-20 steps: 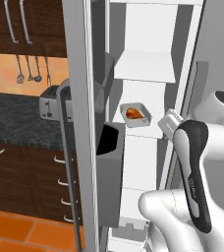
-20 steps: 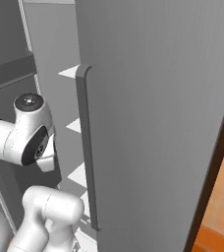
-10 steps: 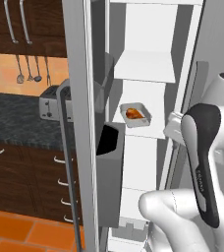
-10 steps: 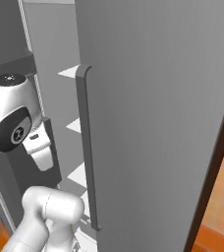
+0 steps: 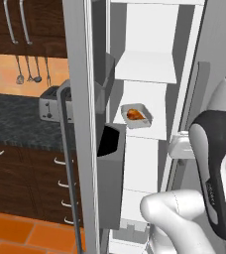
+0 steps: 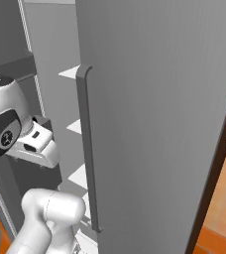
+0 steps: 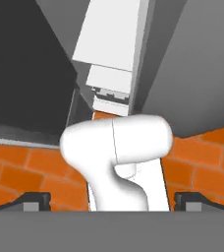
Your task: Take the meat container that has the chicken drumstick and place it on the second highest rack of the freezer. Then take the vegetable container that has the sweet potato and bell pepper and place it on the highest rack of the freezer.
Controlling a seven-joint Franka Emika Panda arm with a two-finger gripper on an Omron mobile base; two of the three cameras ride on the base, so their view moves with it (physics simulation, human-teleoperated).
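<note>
The chicken drumstick (image 5: 134, 114), a glossy orange-brown piece, lies in a shallow white rectangular meat container (image 5: 136, 116) on a flat white shelf (image 5: 144, 121) inside the freezer (image 5: 149, 69). In the left base view that shelf is the second one down among those that show, under a broader white shelf (image 5: 147, 67); the top of the compartment is cut off by the frame, so the rack count cannot be confirmed. The drumstick's long axis runs roughly from 10 to 4 o'clock in that view; which end is thicker is too small to tell. The tray sits toward the 9 o'clock side of its shelf.

The freezer's side walls are smooth matte grey inside, and its open grey metal door (image 5: 83, 124) stands edge-on at 9 o'clock of the tray, with a long vertical bar handle (image 5: 68, 163) and dark door bins (image 5: 110, 144). Beyond the door are a speckled dark tabletop (image 5: 16, 121) with a toaster (image 5: 53, 104), and dark wooden drawers.

In the hand view the gripper (image 7: 112, 201) looks down at orange brick-patterned floor tiles (image 7: 197, 157); its jaws stand wide apart, the two dark fingertips (image 7: 33, 201) far to either side, with nothing between them.
</note>
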